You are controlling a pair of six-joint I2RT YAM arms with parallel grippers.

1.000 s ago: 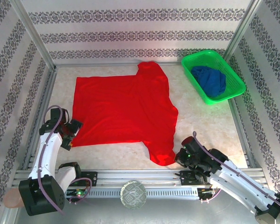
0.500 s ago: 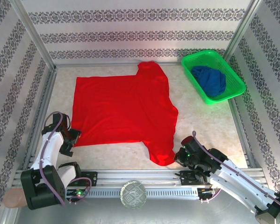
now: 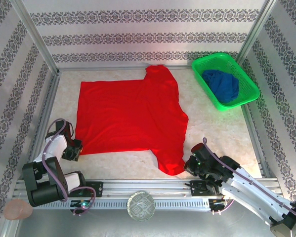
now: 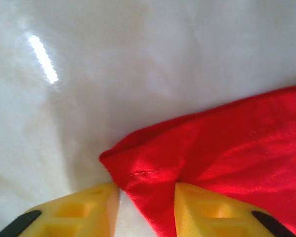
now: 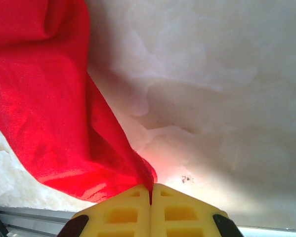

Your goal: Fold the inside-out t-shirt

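The inside-out t-shirt [image 3: 128,118] lies spread flat and bright red on the pale table, one sleeve at the back and one at the front. My left gripper [image 3: 74,149] is down at its near left corner. In the left wrist view that corner [image 4: 152,168] sits between the yellow fingers [image 4: 207,207], with a thin strip of table showing beside the left finger; the left gripper [image 4: 147,190] is narrowly open. My right gripper [image 3: 187,167] is at the front sleeve. The right wrist view shows the right gripper [image 5: 151,186] shut on a pinch of red cloth [image 5: 44,108].
A green basket [image 3: 246,81] at the back right holds a dark blue garment [image 3: 223,85]. Patterned walls and metal posts ring the table. A metal rail [image 3: 152,185] runs along the near edge, with a round disc [image 3: 140,206] in front of it.
The left arm has dropped and drawn in toward the near left corner of the shirt, and its jaws have narrowed around that corner. The right arm and the shirt have stayed put.
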